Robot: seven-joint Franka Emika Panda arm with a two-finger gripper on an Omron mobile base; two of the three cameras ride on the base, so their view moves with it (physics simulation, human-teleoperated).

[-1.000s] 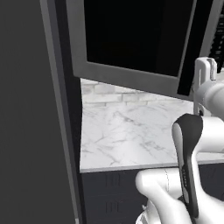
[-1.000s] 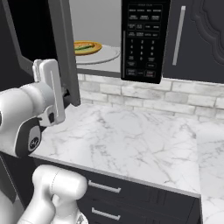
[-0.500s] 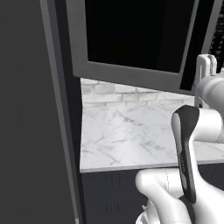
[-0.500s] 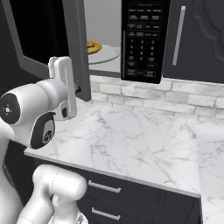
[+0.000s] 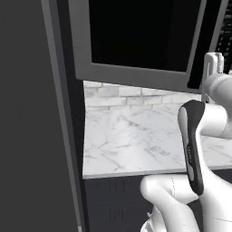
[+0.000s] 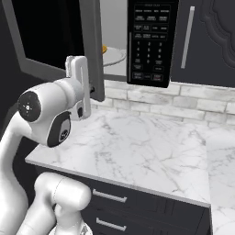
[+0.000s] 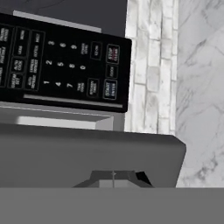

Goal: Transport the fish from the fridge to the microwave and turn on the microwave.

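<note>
The microwave [image 6: 137, 41] hangs above the counter with its black keypad [image 6: 148, 42] facing me; the keypad [image 7: 65, 65] also shows sideways in the hand view. Its black glass door [image 6: 55, 36] stands partly swung out to the left. My gripper [image 6: 78, 64] presses against the outer side of the door's free edge, fingers shut with nothing held; the gripper [image 7: 113, 177] sits right at the grey door edge [image 7: 87, 157]. Behind the door a sliver of the plate [image 6: 114, 56] shows; the fish is hidden. The grey fridge [image 5: 31, 136] stands at far left.
A white marble counter [image 6: 142, 147] runs under the microwave, with a pale brick backsplash [image 6: 183, 103] behind it. Dark drawers [image 6: 137, 209] sit below the counter. A dark upper cabinet [image 6: 206, 41] with a long handle stands right of the microwave.
The microwave door has swung to the right, toward closing, with my hand following behind it. The plate and fish, seen inside earlier, are now almost wholly covered by the door.
</note>
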